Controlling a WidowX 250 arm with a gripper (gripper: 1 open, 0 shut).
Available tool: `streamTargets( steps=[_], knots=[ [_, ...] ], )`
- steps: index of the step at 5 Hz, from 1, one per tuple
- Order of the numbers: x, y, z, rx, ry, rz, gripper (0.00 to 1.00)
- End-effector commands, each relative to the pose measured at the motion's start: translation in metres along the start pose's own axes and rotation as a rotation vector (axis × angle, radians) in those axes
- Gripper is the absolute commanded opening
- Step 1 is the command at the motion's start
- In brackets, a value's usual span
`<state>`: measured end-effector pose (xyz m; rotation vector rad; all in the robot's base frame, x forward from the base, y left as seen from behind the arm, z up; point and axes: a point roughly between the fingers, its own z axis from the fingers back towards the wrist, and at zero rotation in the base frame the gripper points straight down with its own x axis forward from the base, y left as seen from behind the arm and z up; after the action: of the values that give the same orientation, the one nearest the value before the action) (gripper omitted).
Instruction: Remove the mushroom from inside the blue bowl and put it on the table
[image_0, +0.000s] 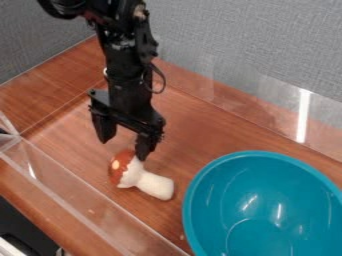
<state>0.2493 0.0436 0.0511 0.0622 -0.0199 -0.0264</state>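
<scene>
The mushroom (138, 175) lies on its side on the table (60, 100), orange-red cap to the left and cream stem pointing right, just left of the blue bowl (261, 208). The bowl's glossy teal inside holds nothing. My gripper (122, 140) hangs straight down just above the mushroom's cap, fingers spread open with nothing between them.
Low clear acrylic walls (47, 180) run along the table's front and back edges. A grey wall stands behind. The bowl fills the lower right corner of the view.
</scene>
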Motion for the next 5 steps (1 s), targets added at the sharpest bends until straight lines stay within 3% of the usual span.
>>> streamTargets(
  steps=[1, 4, 5],
  knots=[
    [0.001, 0.005, 0.0, 0.002, -0.019, 0.016, 1.0],
    [0.003, 0.003, -0.02, -0.007, -0.005, 0.013, 1.0],
    [0.005, 0.002, -0.021, -0.007, -0.01, 0.006, 0.0]
  ],
)
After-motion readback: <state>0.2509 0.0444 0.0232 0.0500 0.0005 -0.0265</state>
